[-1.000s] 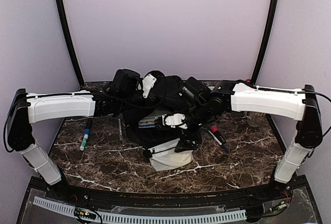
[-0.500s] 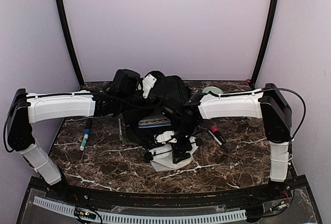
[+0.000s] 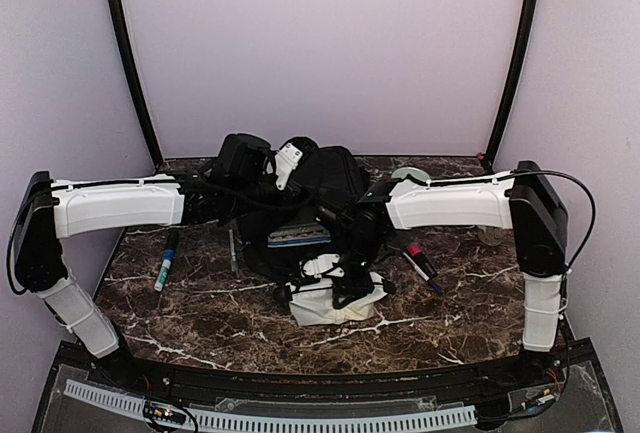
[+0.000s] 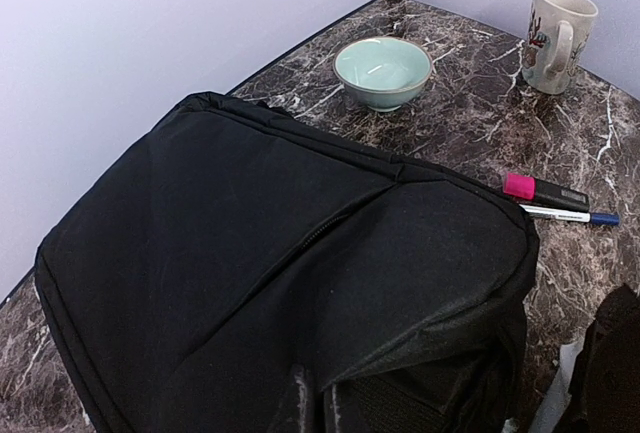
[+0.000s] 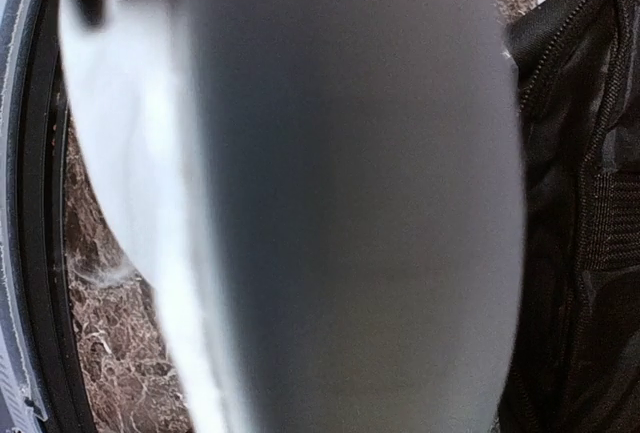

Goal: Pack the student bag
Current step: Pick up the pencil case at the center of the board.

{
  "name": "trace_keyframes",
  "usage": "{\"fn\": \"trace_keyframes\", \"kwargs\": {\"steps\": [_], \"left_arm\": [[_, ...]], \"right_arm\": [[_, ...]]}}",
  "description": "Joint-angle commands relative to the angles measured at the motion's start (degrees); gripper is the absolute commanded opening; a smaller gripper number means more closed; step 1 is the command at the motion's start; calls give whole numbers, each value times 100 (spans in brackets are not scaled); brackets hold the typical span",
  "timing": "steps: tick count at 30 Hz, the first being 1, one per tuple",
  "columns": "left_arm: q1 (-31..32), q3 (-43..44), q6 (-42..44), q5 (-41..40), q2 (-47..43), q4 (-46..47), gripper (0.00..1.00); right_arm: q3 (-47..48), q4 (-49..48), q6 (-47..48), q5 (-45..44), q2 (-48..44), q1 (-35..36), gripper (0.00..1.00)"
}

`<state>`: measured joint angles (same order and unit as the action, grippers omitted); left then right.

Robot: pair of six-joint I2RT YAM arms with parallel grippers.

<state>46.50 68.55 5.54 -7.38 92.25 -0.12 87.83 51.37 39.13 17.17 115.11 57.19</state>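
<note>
1. The student bag [image 3: 335, 168] lies flat at the middle of the bench [image 3: 200, 313], toward the back wall. In the left wrist view you see its black fabric panel [image 4: 250, 243] filling most of the frame.
2. Your left gripper [image 3: 290, 163] sits over the far end of the bag. Its fingers are closed tight. Neither view shows whether they pinch any fabric, so I cannot tell.
3. Your right gripper [image 3: 340, 288] is down on the white pouch [image 3: 325, 308], which lies on the bench against the bag's near edge.
4. The right wrist view is almost all blurred pouch [image 5: 330, 203], with the bag's zipper [image 5: 580, 203] at the right. The fingers are hidden, so I cannot tell whether they are gripping or apart.
5. A pink-capped marker [image 4: 545, 191] and a thin pen [image 4: 570, 216] lie just beside each other, right of the bag.
6. A pale green bowl [image 4: 383, 71] and a mug [image 4: 556, 23] stand upright beyond them, apart from the bag.
7. A dark pen [image 3: 165, 265] lies left of the bag.
</note>
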Motion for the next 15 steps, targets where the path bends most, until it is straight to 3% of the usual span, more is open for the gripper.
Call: {"fn": "trace_keyframes", "kwargs": {"steps": [1,10,15], "left_arm": [[-80,244,-40,-89,-86,57,0],[-80,280,-102,-12,-126,21,0],[-92,322,-125,12,-180,25,0]], "right_arm": [[32,222,-277,-33,-416,145,28],[685,208,-540,-884,-876,247,17],[737,-303,-485,-1600,-903,249,15]]}}
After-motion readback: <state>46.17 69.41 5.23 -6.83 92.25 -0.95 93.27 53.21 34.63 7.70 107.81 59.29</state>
